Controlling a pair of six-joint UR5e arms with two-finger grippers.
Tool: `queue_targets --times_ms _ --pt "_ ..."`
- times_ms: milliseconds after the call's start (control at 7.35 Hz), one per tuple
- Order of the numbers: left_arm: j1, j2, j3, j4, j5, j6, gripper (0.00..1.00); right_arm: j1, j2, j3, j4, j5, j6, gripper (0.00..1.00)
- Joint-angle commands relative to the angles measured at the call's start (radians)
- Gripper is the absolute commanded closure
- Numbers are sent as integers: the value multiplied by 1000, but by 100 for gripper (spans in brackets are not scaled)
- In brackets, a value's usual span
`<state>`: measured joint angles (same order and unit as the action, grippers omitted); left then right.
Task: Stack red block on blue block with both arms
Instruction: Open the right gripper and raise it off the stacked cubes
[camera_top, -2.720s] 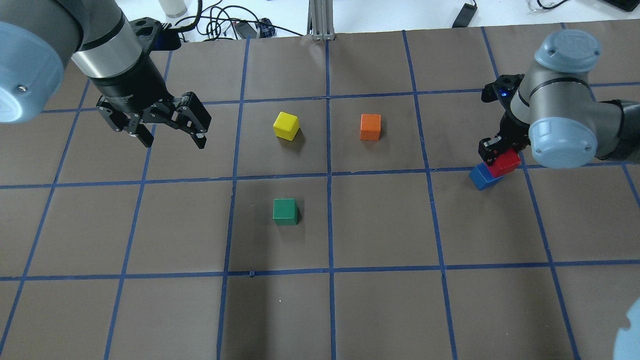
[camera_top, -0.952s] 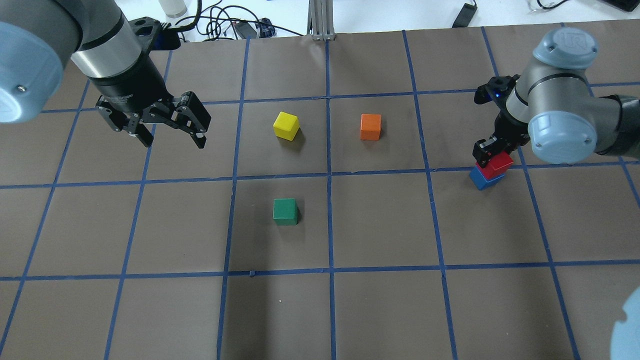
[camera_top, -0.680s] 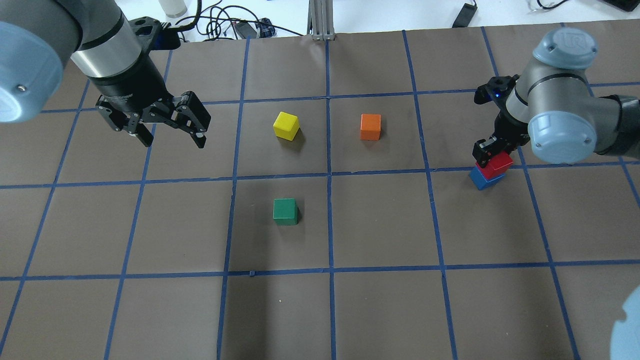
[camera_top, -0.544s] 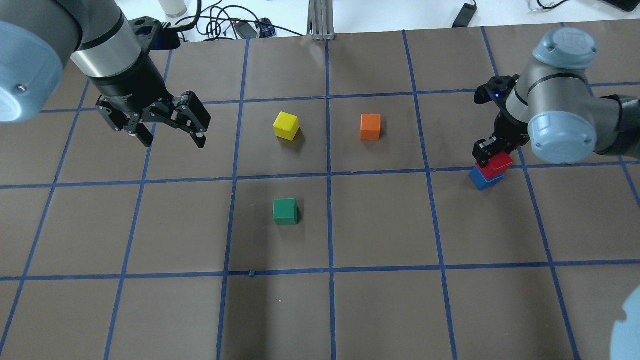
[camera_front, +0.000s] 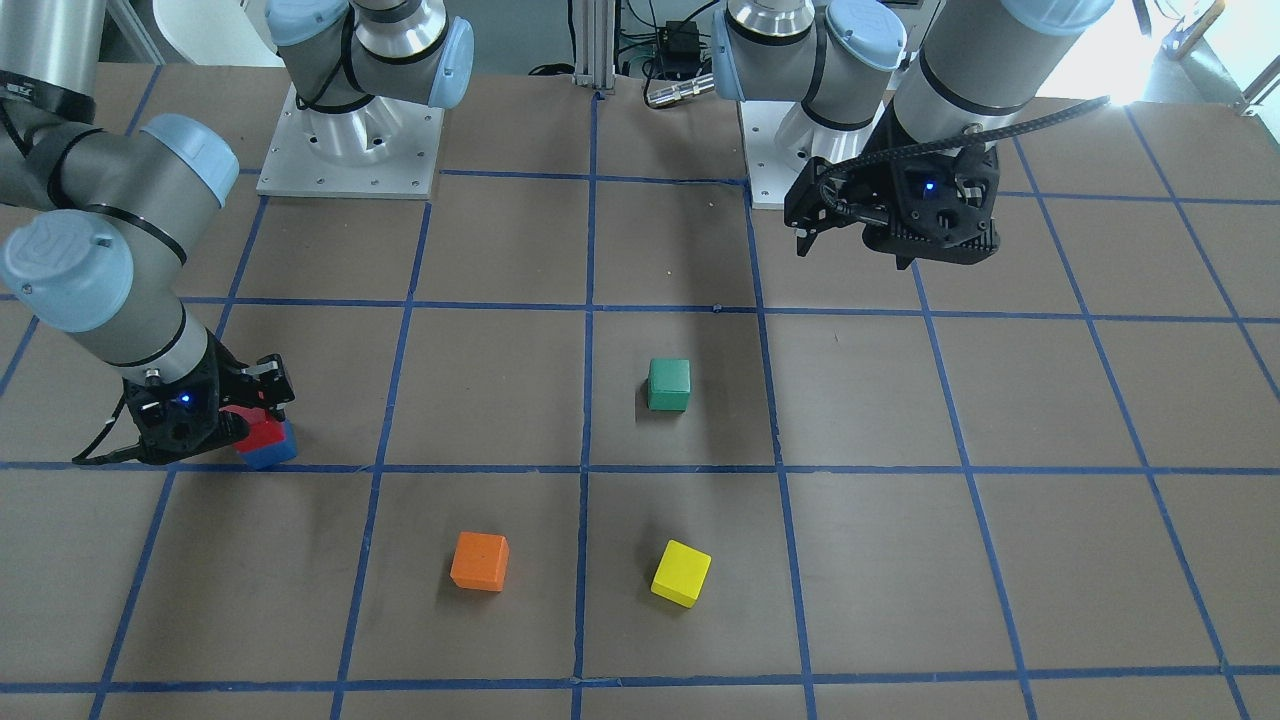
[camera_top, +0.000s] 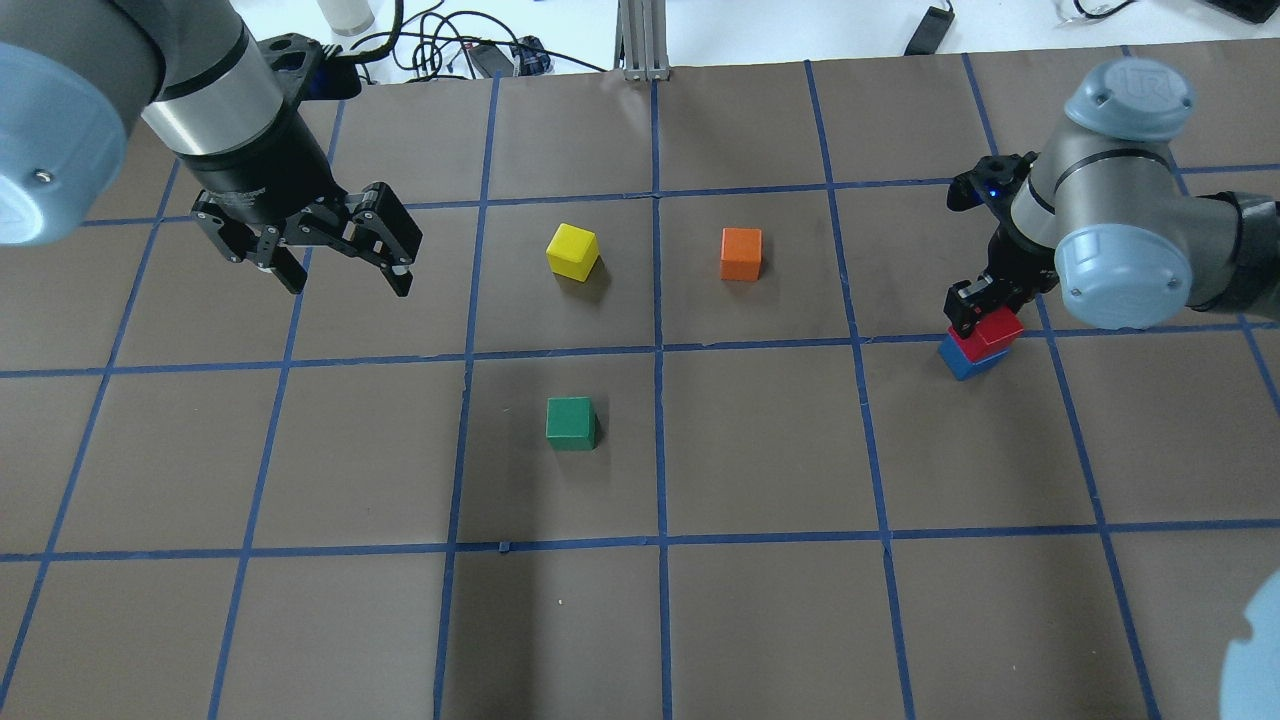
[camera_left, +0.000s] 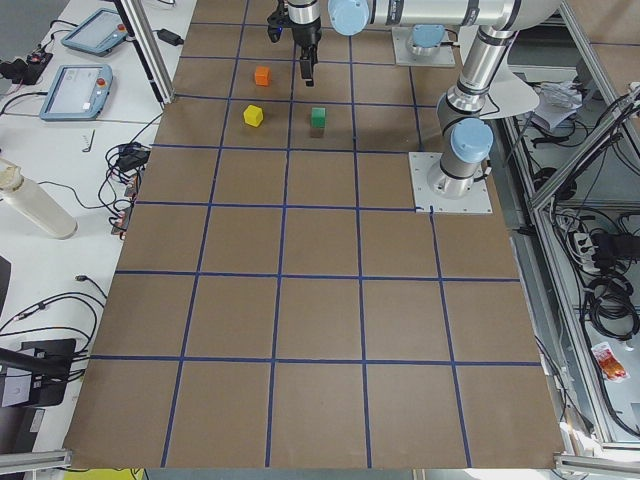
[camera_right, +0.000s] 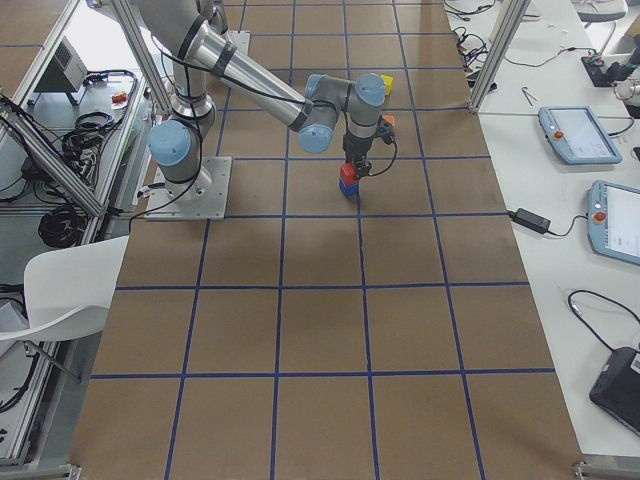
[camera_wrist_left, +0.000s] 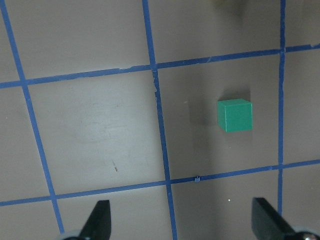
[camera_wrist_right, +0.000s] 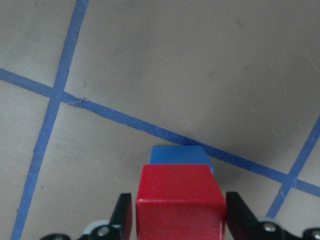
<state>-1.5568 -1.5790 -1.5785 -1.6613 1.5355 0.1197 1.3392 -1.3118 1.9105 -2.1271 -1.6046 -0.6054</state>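
The red block (camera_top: 992, 328) sits on top of the blue block (camera_top: 965, 357) at the table's right side, on a blue tape line. My right gripper (camera_top: 985, 315) reaches down over the stack, its fingers against two sides of the red block. In the right wrist view the red block (camera_wrist_right: 180, 200) fills the space between the fingers (camera_wrist_right: 125, 215), and the blue block (camera_wrist_right: 180, 155) peeks out beyond it. The stack also shows in the front-facing view (camera_front: 265, 440). My left gripper (camera_top: 348, 285) hangs open and empty above the table's far left.
A yellow block (camera_top: 572, 250) and an orange block (camera_top: 741, 254) lie at mid-table, with a green block (camera_top: 571, 423) nearer me. The green block also shows in the left wrist view (camera_wrist_left: 235, 115). Cables and gear lie beyond the far edge.
The right gripper brought the red block down and a little left, squarely onto the blue block, and is now opening. The left arm has not moved.
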Motion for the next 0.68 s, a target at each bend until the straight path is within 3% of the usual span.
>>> queue_targets --times_ms 0,272,544 --pt "0 -1 0 0 0 0 0 0 -1 -8 1 -11 -1 3" --pt "0 -4 0 0 0 0 0 2 -21 -66 62 -12 15 0" --pt "0 -9 2 2 -2 0 0 23 -43 -276 351 6 137 0"
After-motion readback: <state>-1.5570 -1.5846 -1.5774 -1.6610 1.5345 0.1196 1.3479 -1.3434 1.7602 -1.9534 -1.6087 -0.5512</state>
